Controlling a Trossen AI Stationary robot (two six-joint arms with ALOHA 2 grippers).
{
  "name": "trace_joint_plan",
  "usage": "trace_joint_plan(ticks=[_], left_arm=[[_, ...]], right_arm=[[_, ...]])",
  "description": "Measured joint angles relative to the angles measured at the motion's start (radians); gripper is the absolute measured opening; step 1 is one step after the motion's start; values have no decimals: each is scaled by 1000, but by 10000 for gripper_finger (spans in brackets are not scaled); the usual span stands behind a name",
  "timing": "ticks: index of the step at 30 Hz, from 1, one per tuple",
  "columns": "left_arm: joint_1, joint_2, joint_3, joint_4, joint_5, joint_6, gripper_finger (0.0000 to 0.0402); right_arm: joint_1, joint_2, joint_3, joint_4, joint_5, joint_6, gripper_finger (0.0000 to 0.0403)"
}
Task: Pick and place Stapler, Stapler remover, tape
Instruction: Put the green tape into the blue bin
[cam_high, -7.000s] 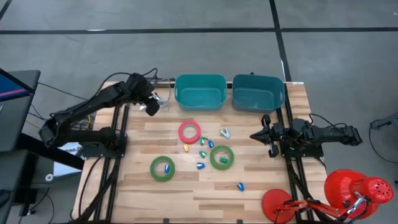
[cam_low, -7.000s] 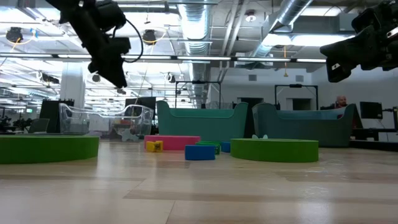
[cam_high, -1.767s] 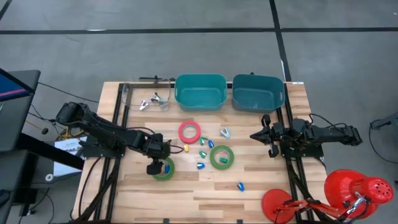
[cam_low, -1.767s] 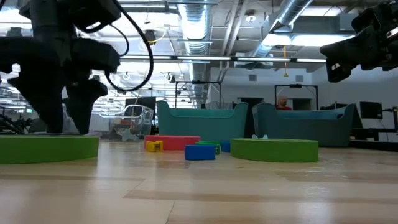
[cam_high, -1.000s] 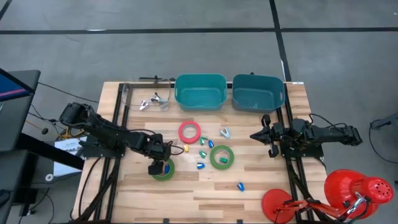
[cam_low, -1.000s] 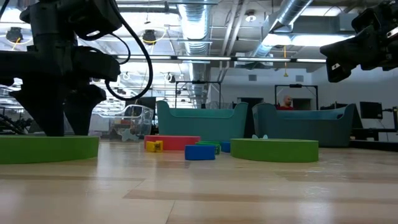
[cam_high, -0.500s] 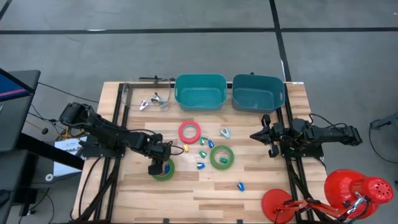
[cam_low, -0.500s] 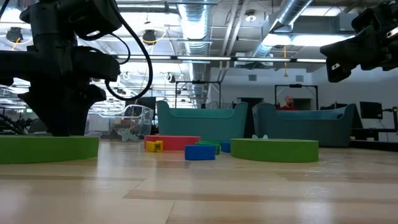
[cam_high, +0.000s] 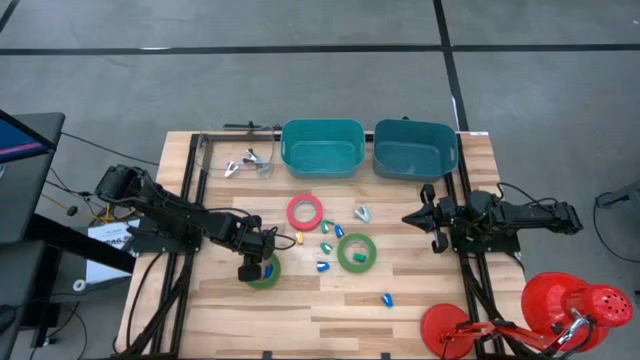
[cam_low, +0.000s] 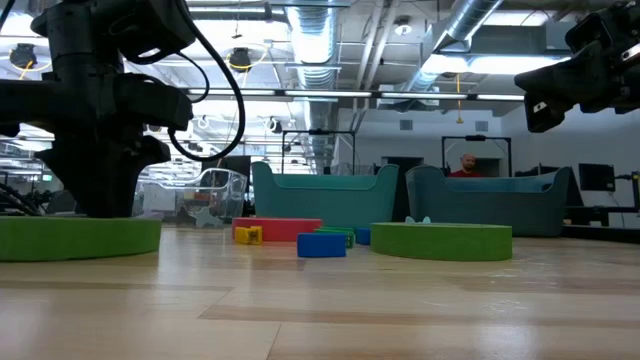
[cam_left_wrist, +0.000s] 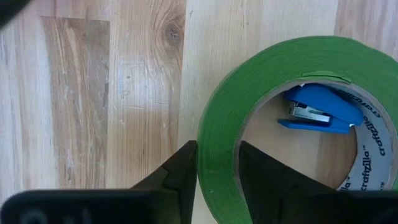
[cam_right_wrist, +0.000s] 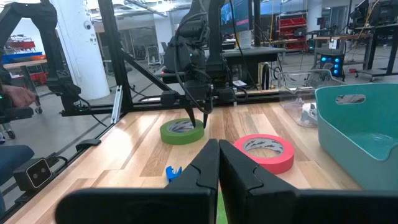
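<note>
A green tape roll (cam_high: 265, 272) lies flat on the table's left half, with a small blue stapler (cam_left_wrist: 317, 112) inside its open centre. My left gripper (cam_left_wrist: 217, 171) points steeply down at the roll's left side and is shut on its wall. A pink-red tape roll (cam_high: 305, 212) and a second green roll (cam_high: 356, 252) lie flat mid-table, among several tiny coloured staplers (cam_high: 324, 245). A pale stapler remover (cam_high: 362, 213) lies beside them. My right gripper (cam_high: 407, 218) waits shut at the table's right side, level and holding nothing. My left gripper pinches the green roll's wall (cam_left_wrist: 217, 146) on the side toward the table's left edge. One finger (cam_left_wrist: 264, 180) is inside the open centre and the other finger (cam_left_wrist: 177, 177) is outside. The fingers come from above, pointing steeply down. The roll lies flat on the table.
Two teal bins (cam_high: 322, 147) (cam_high: 415, 148) stand at the far edge. A clear box (cam_high: 240, 162) with small metal pieces is to their left. A red object (cam_high: 570, 300) sits off the near right corner. Bare wood lies along the near edge.
My left gripper has moved across and down to the green roll, and its fingers have closed from wide apart onto the roll's wall.
</note>
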Motion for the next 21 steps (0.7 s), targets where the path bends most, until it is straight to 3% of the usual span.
trace_joint_plan(ticks=[21], left_arm=[[0,-3,48,4,92,0,79]], right_arm=[[0,0,0,0,0,0,0]])
